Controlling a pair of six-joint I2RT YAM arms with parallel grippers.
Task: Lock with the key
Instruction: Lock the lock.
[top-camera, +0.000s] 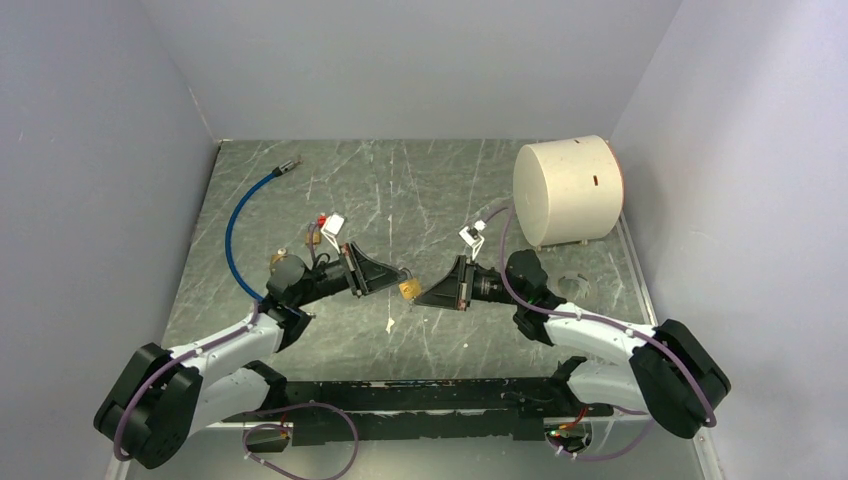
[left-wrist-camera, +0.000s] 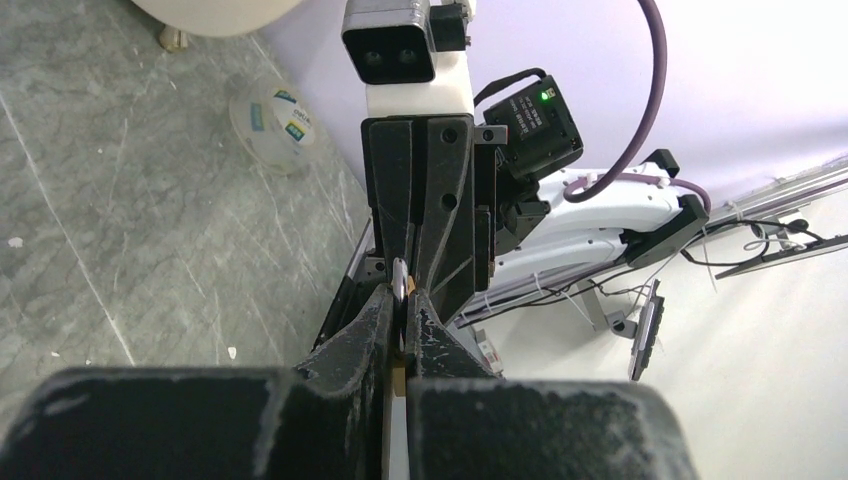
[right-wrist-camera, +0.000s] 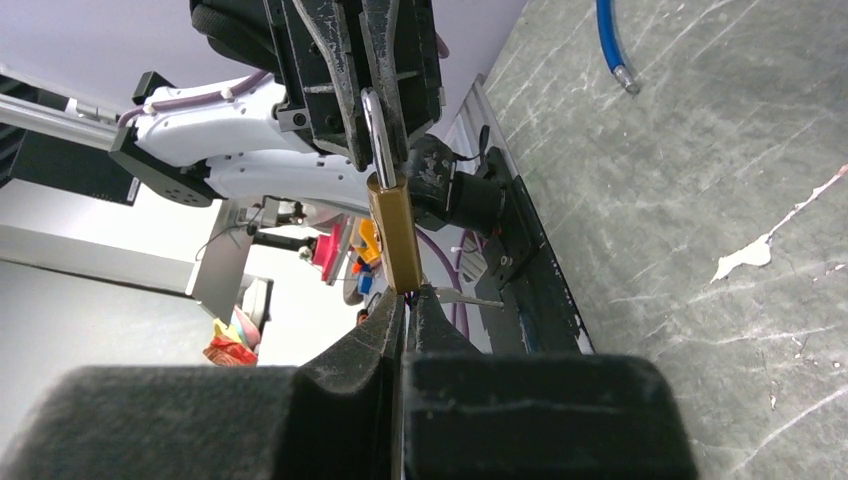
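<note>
Padlock (right-wrist-camera: 392, 232) brass — tabletop (top-camera: 400, 190) grey, white-veined; hose (top-camera: 229, 230) blue; cylinder (top-camera: 565, 190) cream.

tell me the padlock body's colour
The padlock body is brass gold; best in right wrist view.

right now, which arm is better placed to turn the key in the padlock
Right. The right fingers are shut at the padlock's bottom end, apparently on the key; the left fingers only pinch the shackle.

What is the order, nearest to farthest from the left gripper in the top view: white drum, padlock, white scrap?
1. The padlock, held by the left gripper, mid-scene.
2. The white scrap, just below it in the view.
3. The white drum, far off at the back right.
</note>
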